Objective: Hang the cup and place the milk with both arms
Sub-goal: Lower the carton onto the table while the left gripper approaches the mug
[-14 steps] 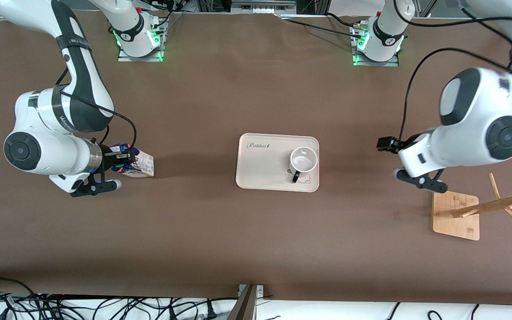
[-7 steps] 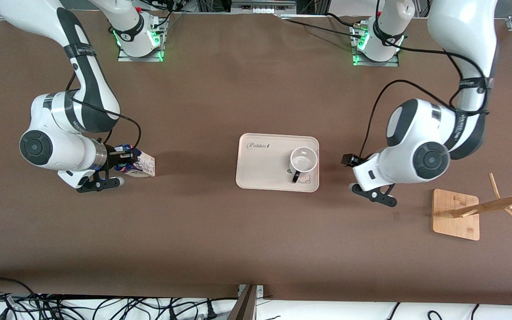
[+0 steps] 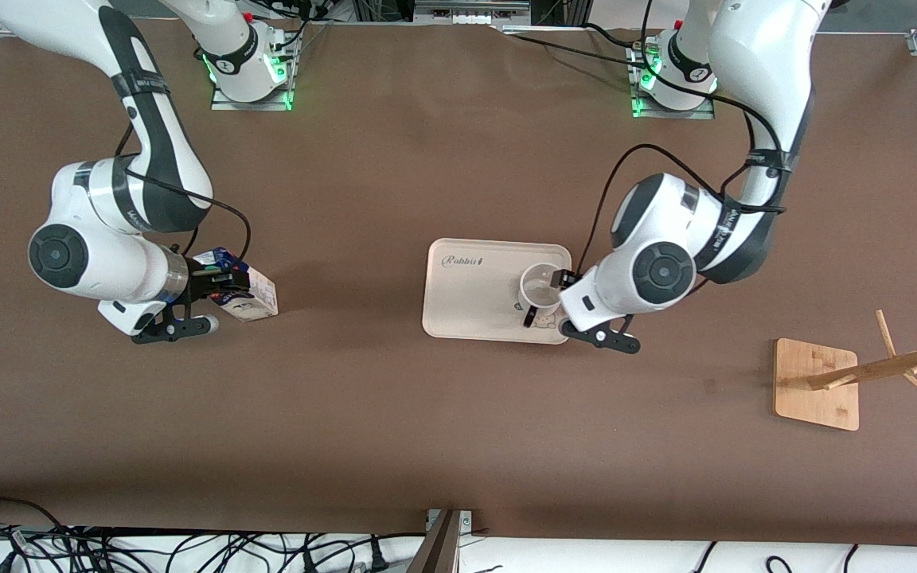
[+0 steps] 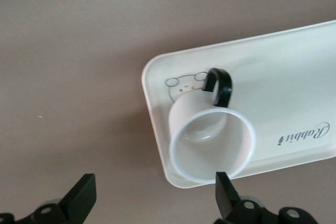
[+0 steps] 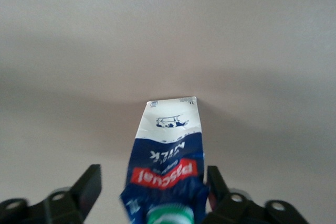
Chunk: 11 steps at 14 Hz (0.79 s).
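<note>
1. The right gripper (image 3: 202, 304) is sitting low at the right arm's end of the table (image 3: 395, 414). A second ago its fingers were pinched on the cap end of the milk (image 3: 250, 296); now they are standing apart on either side of it.
2. The milk is standing upright on the bare table with its green cap toward the wrist and its base pointing away. In the right wrist view one finger (image 5: 90, 182) is showing a clear gap from the carton, while the other is sitting just beside it. I am reading this as a let-go, so the carton is probably already placed.
3. The tray (image 3: 466, 298) is resting mid-table and has not shifted. The cup (image 3: 542, 286) is standing upright on it, at the end toward the left arm, with its black handle pointing toward the front camera.
4. The left gripper (image 3: 579, 309) is the big mover. A second ago it was up by the wooden rack (image 3: 817, 386); now it is hovering over the tray's edge, beside the cup. Its fingers are spread wide and holding nothing. In the left wrist view the cup's rim is lying near one fingertip (image 4: 223, 190), not centred between the two.
5. The rack is standing empty at the left arm's end, so the hanging is not yet begun.
</note>
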Each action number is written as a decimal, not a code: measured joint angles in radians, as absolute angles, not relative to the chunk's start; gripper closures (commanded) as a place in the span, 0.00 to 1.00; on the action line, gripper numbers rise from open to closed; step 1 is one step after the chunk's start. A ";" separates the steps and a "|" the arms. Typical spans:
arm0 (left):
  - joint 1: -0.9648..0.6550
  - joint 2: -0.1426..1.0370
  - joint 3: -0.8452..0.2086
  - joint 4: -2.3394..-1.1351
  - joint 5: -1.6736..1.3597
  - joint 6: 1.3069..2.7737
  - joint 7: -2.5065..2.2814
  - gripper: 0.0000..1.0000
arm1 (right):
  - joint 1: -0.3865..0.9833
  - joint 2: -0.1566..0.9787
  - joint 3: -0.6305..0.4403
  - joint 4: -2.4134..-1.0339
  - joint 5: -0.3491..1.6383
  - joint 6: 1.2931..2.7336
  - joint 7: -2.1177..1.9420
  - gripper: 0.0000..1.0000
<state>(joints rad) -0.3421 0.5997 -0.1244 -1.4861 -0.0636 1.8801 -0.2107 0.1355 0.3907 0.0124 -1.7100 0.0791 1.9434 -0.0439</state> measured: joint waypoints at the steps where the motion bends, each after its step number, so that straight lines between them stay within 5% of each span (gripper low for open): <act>1: -0.362 0.586 -0.125 -1.532 -0.063 1.926 -0.236 0.00 | 0.136 0.374 0.013 -1.692 0.079 1.910 -0.044 0.00; 5: -0.383 0.514 -0.125 -1.730 -0.063 2.077 -0.272 0.00 | 0.138 0.326 0.019 -1.592 0.079 1.768 -0.044 0.00; 11: -0.417 0.477 -0.181 -1.783 -0.062 2.115 -0.401 0.00 | 0.138 0.311 0.020 -1.538 0.079 1.720 -0.044 0.00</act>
<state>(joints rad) -0.4170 0.4769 -0.1806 -1.7829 -0.0619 2.1149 -0.4006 0.1379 0.3105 0.0196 -1.5382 0.0791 1.7199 -0.0439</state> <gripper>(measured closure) 0.000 0.000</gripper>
